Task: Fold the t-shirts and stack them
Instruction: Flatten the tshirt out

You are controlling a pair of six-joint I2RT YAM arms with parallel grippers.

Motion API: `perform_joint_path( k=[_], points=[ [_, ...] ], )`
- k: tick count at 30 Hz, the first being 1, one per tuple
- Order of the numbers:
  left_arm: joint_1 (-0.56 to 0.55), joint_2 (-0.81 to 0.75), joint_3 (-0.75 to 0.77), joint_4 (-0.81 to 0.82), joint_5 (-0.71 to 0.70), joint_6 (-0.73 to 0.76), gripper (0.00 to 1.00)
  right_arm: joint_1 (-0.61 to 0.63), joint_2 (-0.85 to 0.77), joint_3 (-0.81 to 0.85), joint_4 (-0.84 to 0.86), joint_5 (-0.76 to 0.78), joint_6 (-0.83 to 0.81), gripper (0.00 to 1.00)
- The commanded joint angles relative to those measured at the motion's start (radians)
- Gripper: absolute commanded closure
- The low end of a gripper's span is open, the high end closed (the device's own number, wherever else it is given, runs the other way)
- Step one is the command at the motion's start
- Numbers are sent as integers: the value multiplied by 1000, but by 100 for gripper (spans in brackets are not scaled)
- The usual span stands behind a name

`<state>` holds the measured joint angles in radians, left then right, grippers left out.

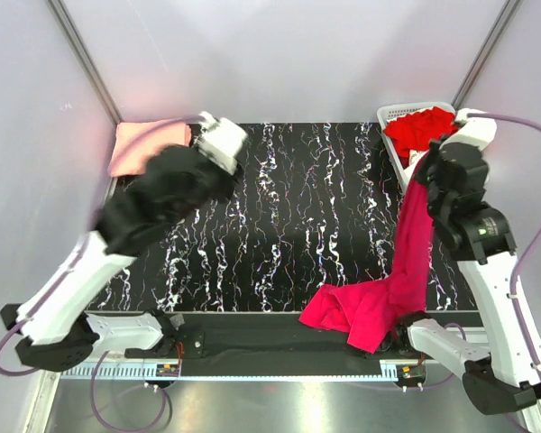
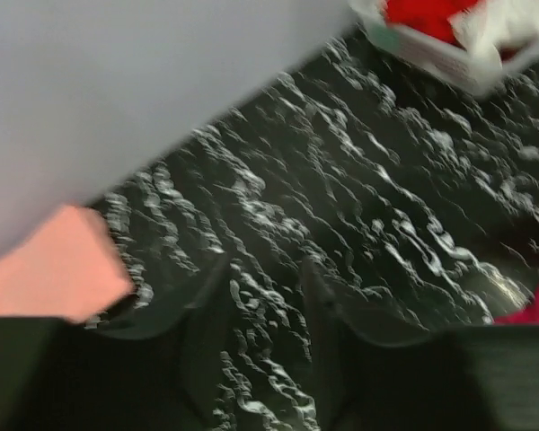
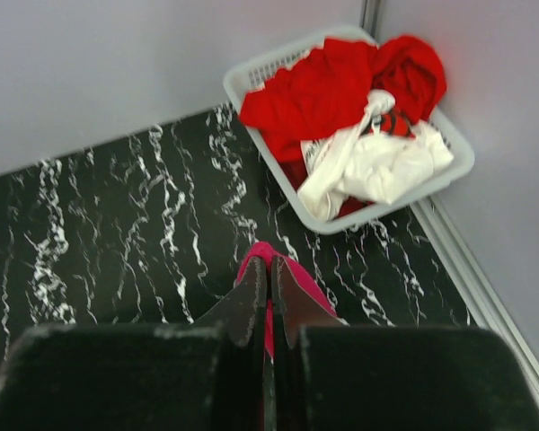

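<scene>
My right gripper [image 1: 430,171] [image 3: 269,269] is shut on the magenta-pink t-shirt [image 1: 406,262] [image 3: 262,253] and holds it up near the basket. The shirt hangs down to a heap at the table's front edge. A folded salmon-pink t-shirt [image 1: 142,144] [image 2: 54,265] lies at the back left corner. My left gripper [image 1: 221,149] [image 2: 265,278] is open and empty over the dark marbled table, just right of the salmon shirt. Red t-shirts [image 1: 419,131] [image 3: 328,85] and a white t-shirt [image 3: 377,166] fill the basket.
The white slatted basket [image 1: 392,117] [image 3: 251,76] [image 2: 440,58] stands at the back right corner against the wall. Grey walls enclose the table on three sides. The black marbled table [image 1: 307,207] spans the middle.
</scene>
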<state>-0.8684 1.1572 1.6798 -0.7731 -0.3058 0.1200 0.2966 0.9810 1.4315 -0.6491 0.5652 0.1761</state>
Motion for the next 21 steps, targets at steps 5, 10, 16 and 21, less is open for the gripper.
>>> perform_joint_path(
  k=[5, 10, 16, 21],
  points=[
    [-191, -87, -516, 342, 290, -393, 49, 7, -87, -82, 14, 22, 75, 100],
    [-402, 97, -532, 473, 299, -529, 48, 7, -88, -92, -46, 52, 121, 100],
    [-454, 220, -666, 762, 508, -678, 37, 7, -131, -124, -106, 30, 168, 100],
    [-460, 353, -736, 995, 632, -798, 36, 7, -154, -137, -138, 12, 186, 100]
  ],
)
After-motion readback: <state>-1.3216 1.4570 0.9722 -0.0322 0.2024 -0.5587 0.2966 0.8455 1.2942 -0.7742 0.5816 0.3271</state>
